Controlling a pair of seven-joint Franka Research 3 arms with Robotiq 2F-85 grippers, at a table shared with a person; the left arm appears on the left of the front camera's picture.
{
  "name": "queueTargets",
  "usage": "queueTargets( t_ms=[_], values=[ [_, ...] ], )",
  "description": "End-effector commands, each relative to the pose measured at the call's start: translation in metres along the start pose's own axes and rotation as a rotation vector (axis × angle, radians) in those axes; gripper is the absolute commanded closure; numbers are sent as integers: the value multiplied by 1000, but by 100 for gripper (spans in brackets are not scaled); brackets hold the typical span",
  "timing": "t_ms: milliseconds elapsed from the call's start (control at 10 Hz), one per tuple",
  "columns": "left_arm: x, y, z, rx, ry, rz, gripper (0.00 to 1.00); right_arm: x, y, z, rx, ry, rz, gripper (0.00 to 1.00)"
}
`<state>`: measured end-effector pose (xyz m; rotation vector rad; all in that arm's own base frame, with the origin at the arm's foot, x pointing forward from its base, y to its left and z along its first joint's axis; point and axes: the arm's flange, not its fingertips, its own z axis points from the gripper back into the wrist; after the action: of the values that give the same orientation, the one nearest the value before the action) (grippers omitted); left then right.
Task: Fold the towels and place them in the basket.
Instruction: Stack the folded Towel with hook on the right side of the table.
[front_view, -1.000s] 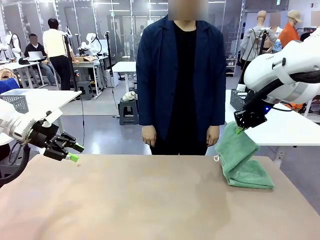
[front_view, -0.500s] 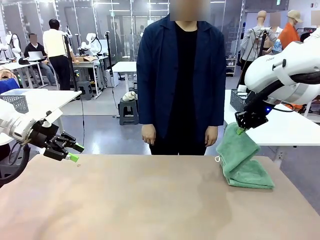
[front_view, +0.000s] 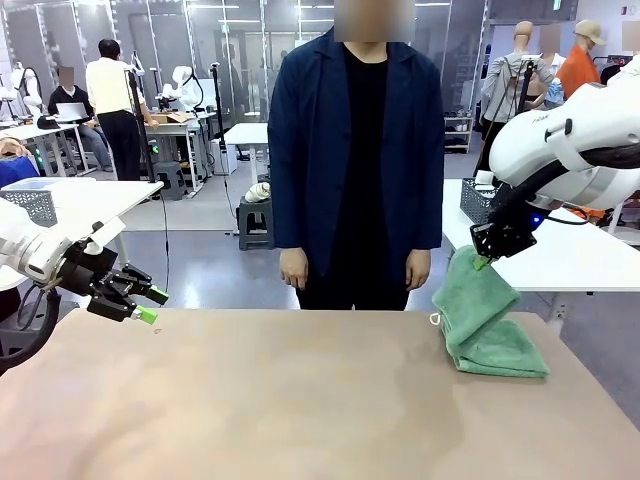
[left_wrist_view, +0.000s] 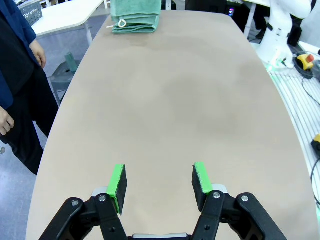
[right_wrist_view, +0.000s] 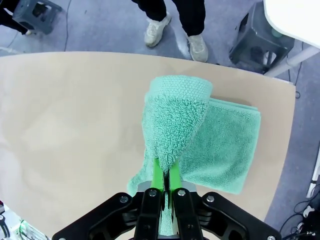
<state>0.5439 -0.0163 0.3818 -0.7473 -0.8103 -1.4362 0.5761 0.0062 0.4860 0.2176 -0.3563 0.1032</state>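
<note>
The light-green towel (front_view: 487, 320) is at the far right part of the tabletop (front_view: 300, 400), near the edge on the person's side. Its lower part lies folded flat on the surface, and one layer is lifted up into a sloped peak. A small white loop tag (front_view: 434, 318) hangs at its left side. The right claw (front_view: 484, 262) is pressed together on the top of this lifted layer, pinching the cloth between the green pads (right_wrist_view: 159, 176). The left claw (front_view: 150, 305) hangs over the left part of the tabletop, well apart from the towel; its fingers (left_wrist_view: 118, 181) are spread and hold nothing. A person in a dark blue jacket (front_view: 352, 150) stands behind the far edge, both hands down at the sides
</note>
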Motion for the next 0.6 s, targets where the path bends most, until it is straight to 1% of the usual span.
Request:
queueTargets(
  t_ms=[0,200,300,500],
  values=[
    [2,0,1,2,0,-4,32,0,-22,-3,23,61,14,95],
    [2,0,1,2,0,-4,32,-7,-46,-8,41,80,-3,95],
    [2,0,1,2,0,-4,32,-12,-56,-13,78,91,-1,95],
    [2,0,1,2,0,-4,32,-15,-74,-29,146,60,1,95]
  ],
)
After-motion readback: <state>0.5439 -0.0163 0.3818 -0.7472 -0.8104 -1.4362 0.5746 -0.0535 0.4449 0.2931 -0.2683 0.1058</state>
